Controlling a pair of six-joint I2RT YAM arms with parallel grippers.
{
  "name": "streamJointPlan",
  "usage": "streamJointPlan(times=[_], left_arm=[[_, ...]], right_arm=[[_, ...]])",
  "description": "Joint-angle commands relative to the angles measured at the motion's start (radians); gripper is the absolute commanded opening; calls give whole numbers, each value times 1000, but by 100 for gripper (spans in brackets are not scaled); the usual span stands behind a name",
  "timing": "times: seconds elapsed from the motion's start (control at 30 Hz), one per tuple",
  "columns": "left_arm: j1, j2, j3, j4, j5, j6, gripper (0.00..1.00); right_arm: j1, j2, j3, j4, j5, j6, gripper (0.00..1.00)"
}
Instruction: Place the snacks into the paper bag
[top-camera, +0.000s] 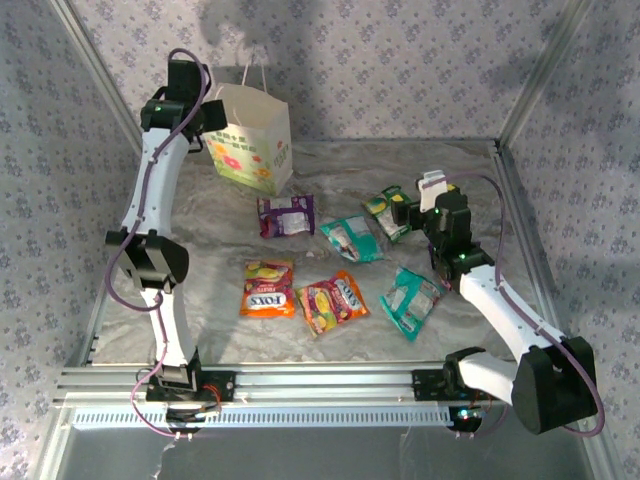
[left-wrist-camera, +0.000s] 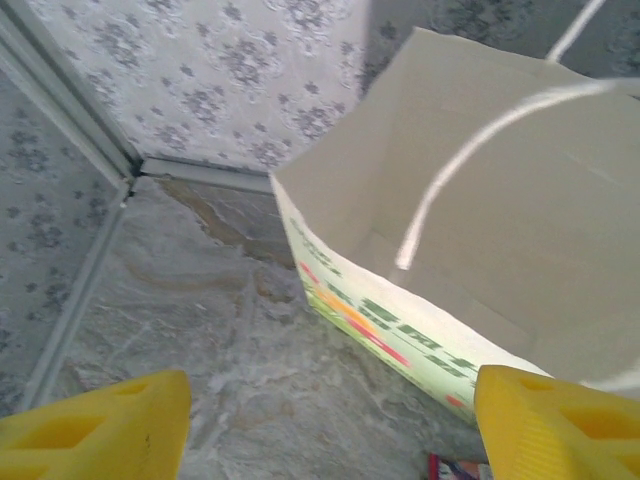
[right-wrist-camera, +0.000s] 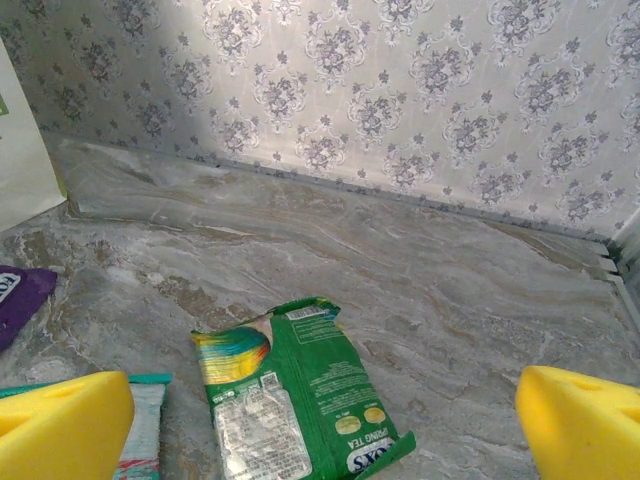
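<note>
Marbled grey tabletop (top-camera: 200, 200), enclosed by patterned wallpaper (top-camera: 400, 60), with an aluminium rail (top-camera: 300, 380) along the near edge.

Snacks, total seven, all lying flat on the tabletop:
- FOX'S packets (top-camera: 268, 288), orange-yellow, count two; the second (top-camera: 332, 302) lies just beside the first, front centre.
- Purple packets (top-camera: 286, 215), count two; one is the closest of the seven to the bag, the other mostly hidden under the right arm.
- Teal packets (top-camera: 351, 238), count two; the other (top-camera: 411, 300) lies nearer the right arm.
- Green-and-white packet (top-camera: 385, 212), count one; directly below the right gripper.

Paper bag (top-camera: 250, 135), count one: upright at the far left of the table, mouth open, cord handles up. The left wrist view shows bare inner walls and no packet, though the bag's floor is not fully visible.

Left gripper (left-wrist-camera: 335, 415): fingers apart, nothing between them, poised beside the bag's open mouth.

Right gripper (right-wrist-camera: 325, 430): fingers spread wide, empty, over the green-and-white packet; it does not touch the packet.

Progress, by judgement: nothing is bagged yet, so seven placements remain. The green-and-white packet looks like the first candidate for pickup.
</note>
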Motion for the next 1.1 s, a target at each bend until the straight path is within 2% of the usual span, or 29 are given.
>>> streamJointPlan(times=[0.0, 0.37, 0.53, 0.6, 0.83, 1.0, 1.07], left_arm=[[-29, -8, 18, -23, 54, -23, 75], [-104, -24, -64, 82, 51, -91, 73], [-105, 29, -5, 100, -23, -149, 69], [-105, 56, 28, 112, -8, -160, 67], [-106, 203, 239, 30, 34, -170, 56], [-114, 214, 240, 19, 8, -179, 46], [-119, 212, 240, 8, -15, -171, 39]], right_arm=[[12, -3, 45, -29, 2, 0, 100], [32, -5, 65, -59, 16, -8, 100], [37, -18, 58, -71, 19, -6, 100], [38, -24, 57, -77, 20, -6, 100], [41, -45, 38, -79, 34, -8, 100], [41, -40, 52, -85, 26, -8, 100], [41, -36, 59, -87, 20, -8, 100]])
